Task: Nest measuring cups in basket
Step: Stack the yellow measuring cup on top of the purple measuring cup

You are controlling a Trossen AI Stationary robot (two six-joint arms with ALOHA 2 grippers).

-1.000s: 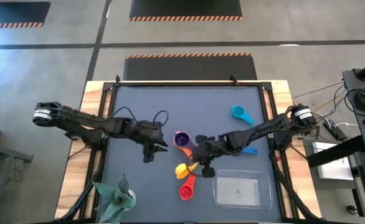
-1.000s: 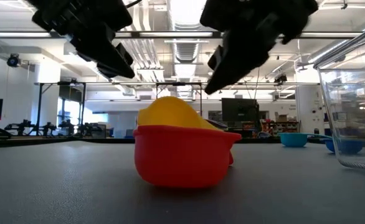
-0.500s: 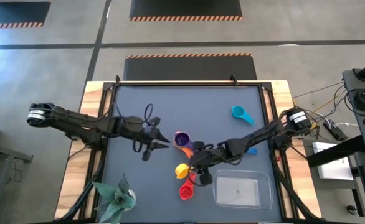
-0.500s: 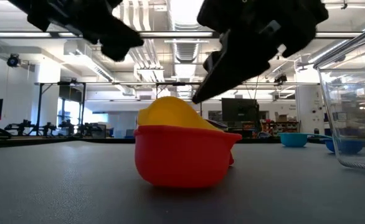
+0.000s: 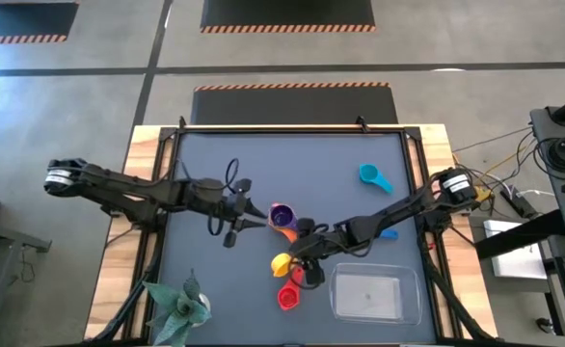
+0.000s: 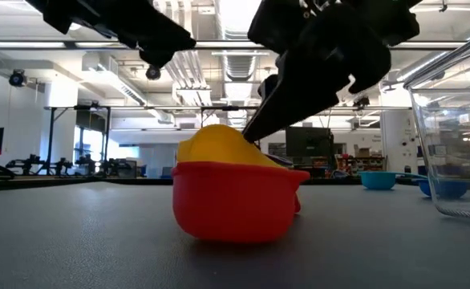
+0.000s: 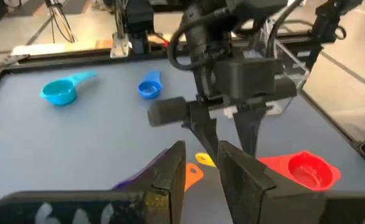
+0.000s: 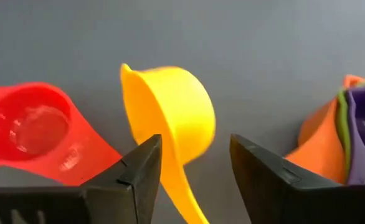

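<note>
The yellow cup (image 8: 170,112) lies on the dark mat, its handle running back between the fingers of my open right gripper (image 8: 195,143), which stand on either side of it without touching. In the high view that gripper (image 5: 299,262) is beside the yellow cup (image 5: 282,262), and the red cup (image 5: 287,295) is just nearer. A purple cup sits in a green one in an orange one as a stack (image 5: 282,217). My left gripper (image 5: 260,222) hovers open at the stack's left side. The clear basket (image 5: 336,299) stands at the near right.
A cyan cup (image 5: 371,176) lies at the far right and a blue cup (image 5: 389,233) lies under my right arm. A potted plant (image 5: 181,304) stands at the near left corner. The mat's far left and far middle are bare.
My right gripper has moved toward the table's near left and come down to the yellow cup's handle. My left gripper has edged right toward the cup stack. No cup has moved.
</note>
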